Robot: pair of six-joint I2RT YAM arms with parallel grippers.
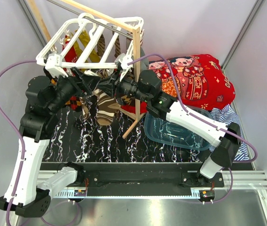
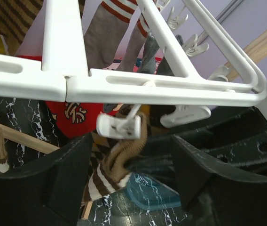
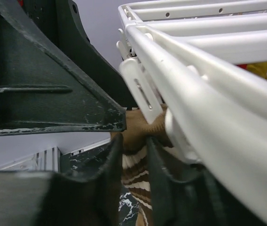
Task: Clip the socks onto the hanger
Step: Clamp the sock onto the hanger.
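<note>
Over the surface's (image 1: 124,146) far left corner, the right end effector (image 3: 132,146) releases the striped sock's cuff, leaving it at a clip (image 2: 118,127) beneath the hanger (image 2: 171,89). The left end effector (image 2: 131,146) is spreading around that clip, probably to let it shut.

Overhead view looks down from behind; wrist views close by hanger (image 2: 171,87), sharing striped sock (image 2: 110,174).

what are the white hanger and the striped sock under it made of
The hanger looks like moulded white plastic: smooth, slightly glossy, with slots and a seam. The striped sock seems knitted fabric, matte, its ribbed brown-and-cream yarn showing.
</note>
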